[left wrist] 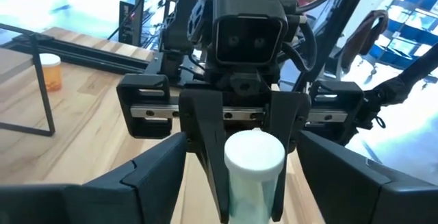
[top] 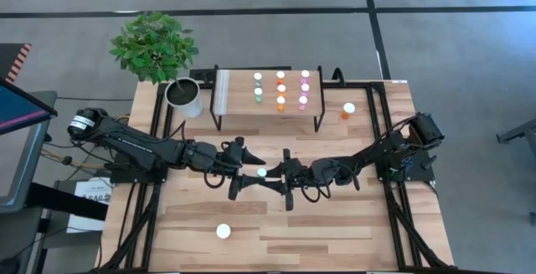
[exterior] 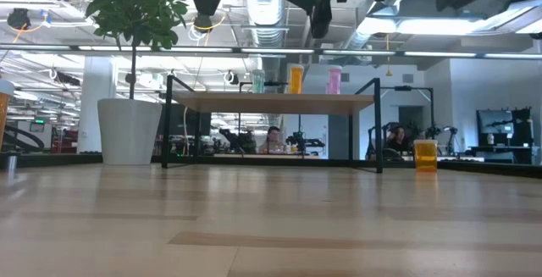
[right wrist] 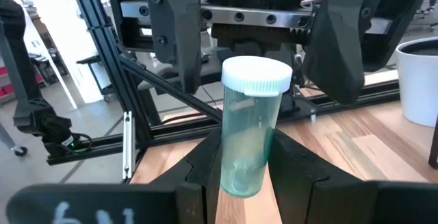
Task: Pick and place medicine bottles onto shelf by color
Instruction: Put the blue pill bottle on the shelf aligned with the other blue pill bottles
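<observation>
Over the middle of the counter, grips with the right claw a teal medicine bottle, fingers closed on the lower body, white cap up, bottle upright and clear of the wood. Faces the left claw nose to nose, with its fingers spread open on either side of the bottle's cap and not touching it. Reaches in from the left edge with the left arm and from the right edge with the right arm, so as to meet just in front of the shelf. Carries on that shelf three short columns of bottles sorted by colour: teal toward the left, orange in the middle, pink toward the right, all standing with caps up. Leaves one orange bottle upright on the counter just right of the shelf, and one more white-capped bottle well apart near the front edge, colour not readable from above. Has a white plant pot just left of the shelf.
</observation>
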Motion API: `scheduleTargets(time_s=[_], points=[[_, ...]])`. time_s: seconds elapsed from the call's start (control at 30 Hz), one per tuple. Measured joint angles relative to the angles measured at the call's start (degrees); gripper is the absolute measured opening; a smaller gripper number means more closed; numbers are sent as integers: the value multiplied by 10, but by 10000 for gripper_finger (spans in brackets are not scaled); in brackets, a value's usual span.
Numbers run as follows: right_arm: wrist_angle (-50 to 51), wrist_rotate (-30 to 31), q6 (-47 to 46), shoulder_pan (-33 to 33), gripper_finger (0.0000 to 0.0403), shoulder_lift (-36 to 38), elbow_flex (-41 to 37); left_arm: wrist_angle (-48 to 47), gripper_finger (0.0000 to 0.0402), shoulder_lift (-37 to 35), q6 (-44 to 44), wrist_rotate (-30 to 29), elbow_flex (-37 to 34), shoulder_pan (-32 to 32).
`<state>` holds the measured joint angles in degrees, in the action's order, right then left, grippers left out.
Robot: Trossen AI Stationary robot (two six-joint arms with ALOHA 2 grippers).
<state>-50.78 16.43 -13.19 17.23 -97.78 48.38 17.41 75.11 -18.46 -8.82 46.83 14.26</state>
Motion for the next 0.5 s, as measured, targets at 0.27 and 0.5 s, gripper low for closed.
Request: scheduleTargets(time_s=[0.27, 0.5], points=[[4, 2, 1, 0, 125, 0, 0, 0, 211, 0, -1, 0, 0, 0], [4, 2, 1, 0, 125, 0, 0, 0, 169, 0, 0, 9, 0, 0]])
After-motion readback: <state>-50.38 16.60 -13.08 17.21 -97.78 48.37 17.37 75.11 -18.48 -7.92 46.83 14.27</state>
